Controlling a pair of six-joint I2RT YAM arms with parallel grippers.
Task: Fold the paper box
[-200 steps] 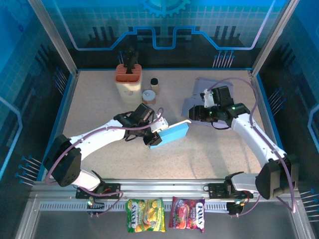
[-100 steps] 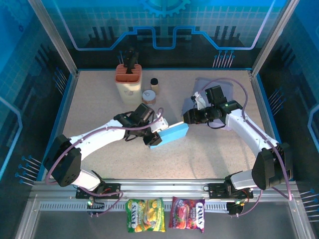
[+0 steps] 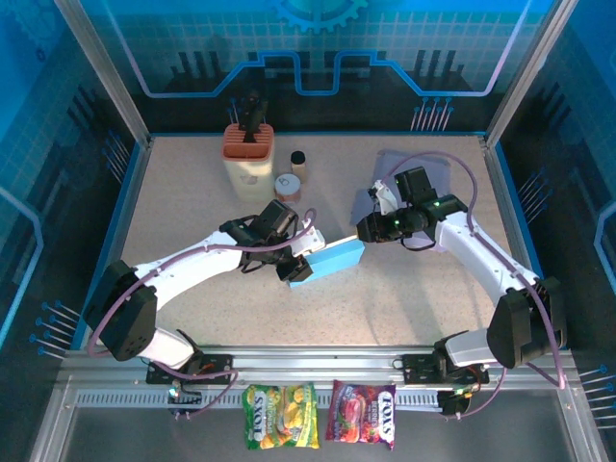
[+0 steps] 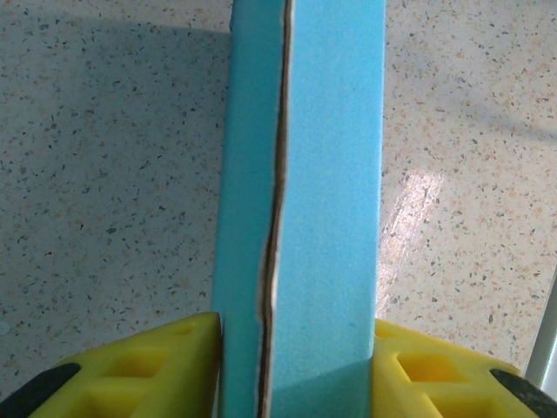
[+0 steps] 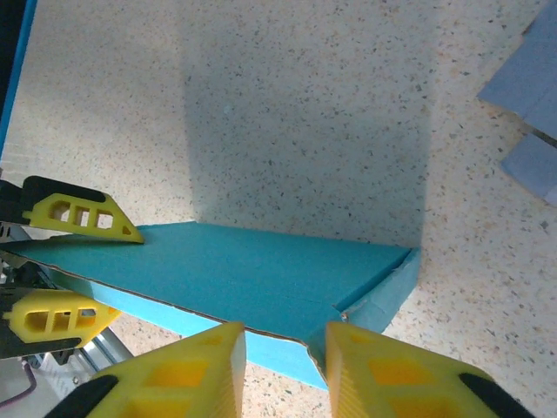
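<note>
From above, the blue paper box [image 3: 332, 258] lies near the middle of the speckled bench [image 3: 192, 192]. The left end effector [image 3: 296, 268] grips the box's 8 o'clock end. The right end effector [image 3: 369, 229] hangs at its 2 o'clock end, where the wrist hides any contact. At 11 o'clock an orange-topped holder [image 3: 248, 152] stands with a wide jar [image 3: 287, 186] and a dark-lidded jar [image 3: 298, 160] just beside it. Grey-blue sheets [image 3: 409, 166] lie at 1 o'clock, partly covered by the right arm. At 6 o'clock, beyond the rail, are a green snack packet [image 3: 280, 416] and a red snack packet [image 3: 363, 414].

In the left wrist view, the left end effector [image 4: 296, 357] is clamped on the blue paper box [image 4: 305, 192], a yellow finger [image 4: 157, 366] pressed to each side. A ragged seam runs down the box, and its far end is cut off at 12 o'clock.

In the right wrist view, the right end effector [image 5: 283, 357] has its fingers [image 5: 174, 379] slightly apart. The edge of the blue paper box [image 5: 226, 270] shows in the gap, but I cannot tell whether they touch. The left end effector [image 5: 65, 266] holds the box at 9 o'clock. The grey-blue sheets [image 5: 533, 109] are cut off at 2 o'clock.
</note>
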